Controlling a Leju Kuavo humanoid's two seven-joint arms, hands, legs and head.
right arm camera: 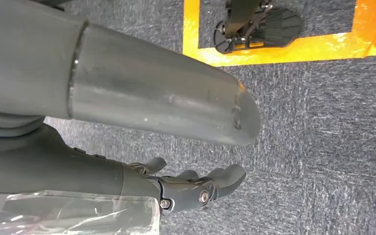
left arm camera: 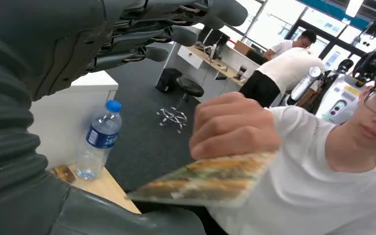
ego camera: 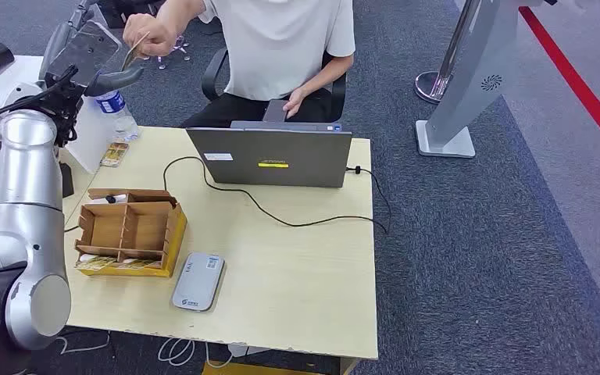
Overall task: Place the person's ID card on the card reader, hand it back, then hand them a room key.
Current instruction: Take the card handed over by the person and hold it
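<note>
A seated person in a white shirt holds out the ID card [ego camera: 133, 54] in a raised hand [ego camera: 150, 34] at the table's far left corner. My left hand [ego camera: 98, 74] is raised just below and left of it. In the left wrist view the card [left arm camera: 210, 178] lies between my thumb [left arm camera: 127, 218] and my spread fingers [left arm camera: 176, 35], still pinched by the person's hand [left arm camera: 235, 125]; my hand holds nothing. The grey card reader [ego camera: 198, 281] lies near the table's front edge. My right hand [right arm camera: 142, 107] hangs over the carpet with its fingers [right arm camera: 200, 188] loosely apart and empty.
A brown cardboard box [ego camera: 129, 230] with compartments stands left of the reader. A grey laptop [ego camera: 273, 156] sits at the table's far side, with a black cable [ego camera: 305, 223] trailing across the top. A water bottle [ego camera: 117, 113] stands at the far left corner.
</note>
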